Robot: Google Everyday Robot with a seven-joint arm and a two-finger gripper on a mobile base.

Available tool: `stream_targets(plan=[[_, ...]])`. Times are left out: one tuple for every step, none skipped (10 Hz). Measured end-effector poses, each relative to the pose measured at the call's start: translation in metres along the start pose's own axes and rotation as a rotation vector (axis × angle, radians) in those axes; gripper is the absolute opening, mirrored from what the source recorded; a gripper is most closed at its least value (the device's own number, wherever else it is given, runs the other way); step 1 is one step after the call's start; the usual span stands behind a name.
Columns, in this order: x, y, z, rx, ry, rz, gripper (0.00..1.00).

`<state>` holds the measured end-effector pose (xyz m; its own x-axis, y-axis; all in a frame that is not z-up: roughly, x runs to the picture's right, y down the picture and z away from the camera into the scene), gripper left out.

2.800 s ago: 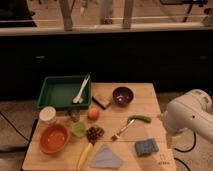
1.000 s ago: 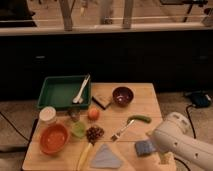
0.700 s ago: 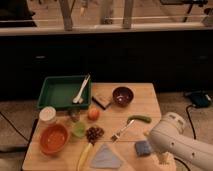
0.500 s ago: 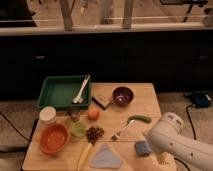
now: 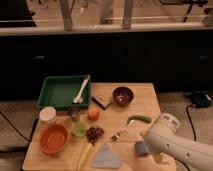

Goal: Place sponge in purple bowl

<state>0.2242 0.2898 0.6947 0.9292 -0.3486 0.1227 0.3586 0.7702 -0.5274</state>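
Observation:
The sponge (image 5: 140, 148) is a small blue-grey block near the front right of the wooden table (image 5: 145, 102). Only its left part shows; the rest is under my white arm. The purple bowl (image 5: 122, 95) stands empty at the back of the table, right of centre. My gripper (image 5: 149, 149) is at the end of the white arm (image 5: 172, 145), low over the sponge's right side and mostly hidden by the arm's housing.
A green tray (image 5: 56, 95) with a white utensil (image 5: 81, 89) sits back left. A brown block (image 5: 101, 101), orange fruit (image 5: 93, 114), green cup (image 5: 78, 129), orange bowl (image 5: 53, 138), white jar (image 5: 47, 115), fork (image 5: 121, 131), green vegetable (image 5: 139, 119) and light-blue cloth (image 5: 105, 157) fill the table.
My arm has come in from the right edge, moving left and down until it covers the sponge's right part. In the last half second it has hardly moved.

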Motion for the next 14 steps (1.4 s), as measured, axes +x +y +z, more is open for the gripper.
stream_targets(plan=[[-0.001, -0.001, 0.002, 0.001, -0.001, 0.0, 0.8], [-0.002, -0.002, 0.003, 0.001, -0.002, -0.003, 0.8], [-0.003, -0.002, 0.005, 0.002, -0.003, -0.003, 0.8], [-0.003, -0.002, 0.006, 0.003, -0.005, -0.002, 0.8], [-0.004, -0.003, 0.008, 0.004, -0.009, -0.003, 0.8], [-0.005, -0.003, 0.009, 0.006, -0.011, -0.004, 0.8], [-0.005, -0.003, 0.011, 0.007, -0.014, -0.005, 0.8], [-0.005, -0.003, 0.012, 0.008, -0.015, -0.005, 0.8], [-0.005, -0.003, 0.013, 0.008, -0.015, -0.007, 0.8], [-0.005, -0.002, 0.015, 0.008, -0.018, -0.007, 0.8], [-0.004, -0.001, 0.018, 0.009, -0.02, -0.009, 0.8], [-0.005, -0.001, 0.02, 0.009, -0.021, -0.013, 0.8], [-0.005, -0.001, 0.021, 0.01, -0.022, -0.015, 0.8], [-0.005, 0.0, 0.022, 0.009, -0.022, -0.017, 0.8]])
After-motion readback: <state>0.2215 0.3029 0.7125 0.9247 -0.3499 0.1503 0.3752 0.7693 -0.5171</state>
